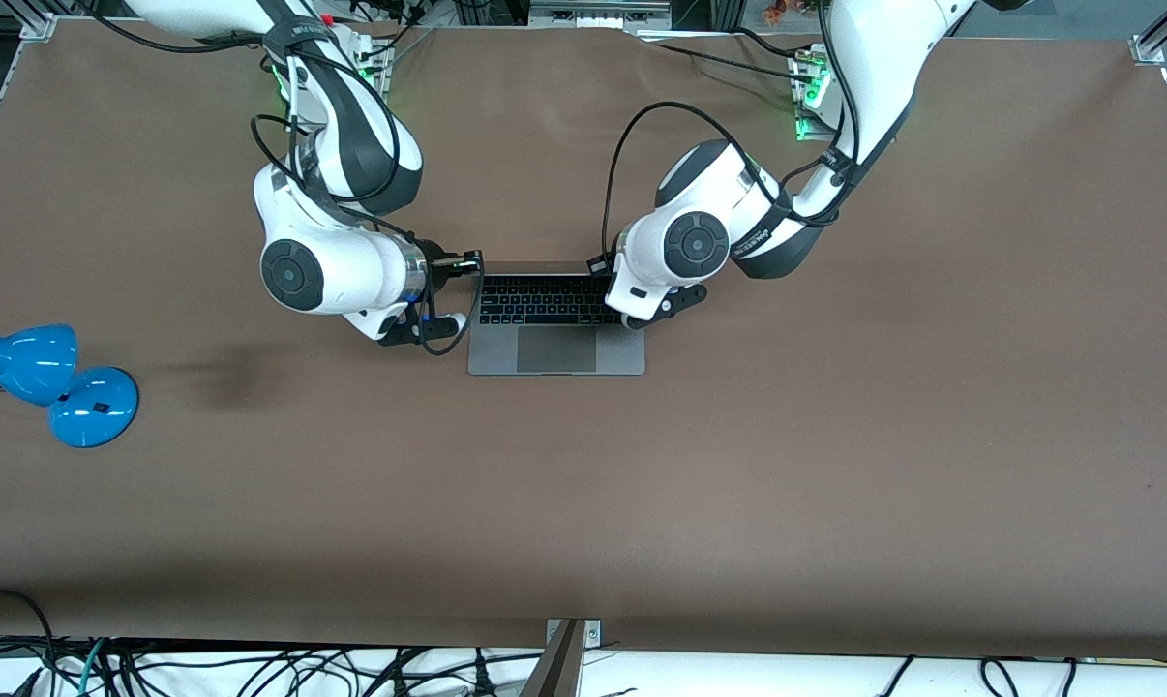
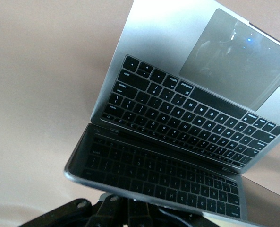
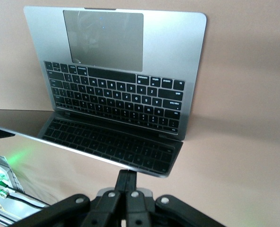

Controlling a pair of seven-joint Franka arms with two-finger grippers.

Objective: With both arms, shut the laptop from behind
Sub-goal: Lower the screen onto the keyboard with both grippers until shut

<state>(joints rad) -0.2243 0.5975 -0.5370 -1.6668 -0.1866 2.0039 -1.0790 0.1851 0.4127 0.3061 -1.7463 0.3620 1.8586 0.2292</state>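
Note:
The space-grey laptop (image 1: 556,350) sits open in the middle of the brown table, its lid (image 1: 545,267) standing nearly upright and its keyboard facing the front camera. My right gripper (image 1: 472,263) is shut, with its fingertips against the lid's top edge at the corner toward the right arm's end. In the right wrist view the shut fingers (image 3: 130,182) touch the lid's edge above the laptop (image 3: 121,94). My left gripper (image 1: 605,266) is at the lid's other top corner. In the left wrist view its fingers (image 2: 135,208) lie together, with their tips hidden under the lid of the laptop (image 2: 196,109).
A blue desk lamp (image 1: 51,382) lies on the table toward the right arm's end, nearer the front camera than the laptop. Loose cables run along the table's front edge (image 1: 583,644). Black cables loop off both wrists beside the laptop.

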